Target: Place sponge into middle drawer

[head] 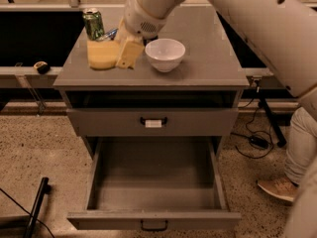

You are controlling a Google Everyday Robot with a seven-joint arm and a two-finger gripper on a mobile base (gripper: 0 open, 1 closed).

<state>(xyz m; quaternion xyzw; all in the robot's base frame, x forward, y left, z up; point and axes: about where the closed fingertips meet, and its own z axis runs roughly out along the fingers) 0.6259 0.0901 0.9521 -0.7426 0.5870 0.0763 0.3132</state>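
The pale-yellow sponge (101, 54) is in the air over the front left of the grey cabinet top (208, 68). My gripper (128, 51) comes down from the white arm and holds the sponge's right side, well over the top. The middle drawer (156, 182) is pulled wide open at the bottom of the cabinet. Its flat grey inside has nothing in it, and its plain dark handle (154, 225) faces the front.
A white bowl (165, 53) stands right of the gripper. A green can (93, 24) stands behind the sponge. The drawer with the white-tagged handle (153, 123) is closed above the open one. A person's leg and shoe (280, 187) are at the right. A black bar (37, 202) lies on the floor at the left.
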